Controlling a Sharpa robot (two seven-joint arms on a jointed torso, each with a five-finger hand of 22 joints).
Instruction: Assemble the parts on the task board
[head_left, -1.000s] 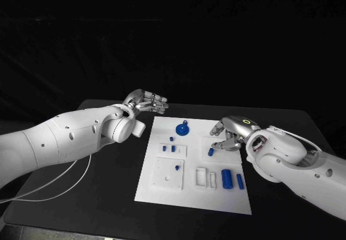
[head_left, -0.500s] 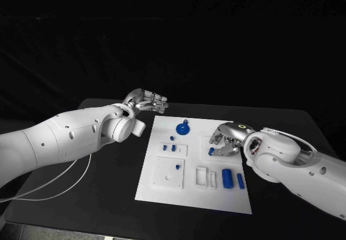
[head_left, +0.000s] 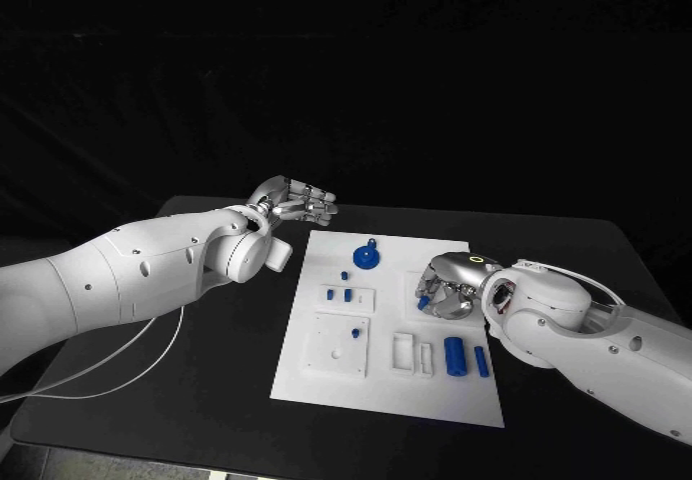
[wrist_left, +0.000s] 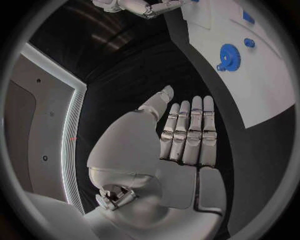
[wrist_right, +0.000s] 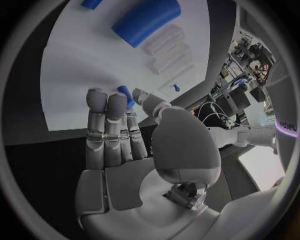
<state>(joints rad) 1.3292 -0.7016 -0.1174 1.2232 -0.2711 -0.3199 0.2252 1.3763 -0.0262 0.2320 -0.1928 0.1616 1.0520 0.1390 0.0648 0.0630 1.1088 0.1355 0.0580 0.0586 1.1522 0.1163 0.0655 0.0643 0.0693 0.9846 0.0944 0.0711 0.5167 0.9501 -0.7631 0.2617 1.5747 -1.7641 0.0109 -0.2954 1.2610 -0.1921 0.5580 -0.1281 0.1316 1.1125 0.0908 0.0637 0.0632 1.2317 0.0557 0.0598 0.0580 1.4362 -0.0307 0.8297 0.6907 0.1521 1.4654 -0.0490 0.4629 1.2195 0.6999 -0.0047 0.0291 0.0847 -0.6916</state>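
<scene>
Right hand (head_left: 450, 295) low over the right middle of the task board (head_left: 332, 385), fingers curved down around a small blue peg (head_left: 426, 301). In the right wrist view, peg (wrist_right: 125, 93) exactly between the long fingers and the thumb of this hand (wrist_right: 125, 150), just beside the fingertips on both sides. Cannot tell whether already pinched or only enclosed; no clear contact to see. Long axis of the peg probably upright from the board, though too much hidden to be sure. For the coming move, probably only a closing of thumb against fingers, with no more sideways approach.

Left hand (head_left: 293, 203) far away at the far left corner of the board, above the black surface (head_left: 216, 400), fingers stretched side by side and holding nothing, as in its own wrist view (wrist_left: 181, 145). Much farther from the peg than the right hand, so no part in this grasp.

Blue gear (head_left: 366, 258) far-left of the peg, well apart; large blue cylinder (head_left: 454, 355) nearer to the robot, lying with long axis near to far
</scene>
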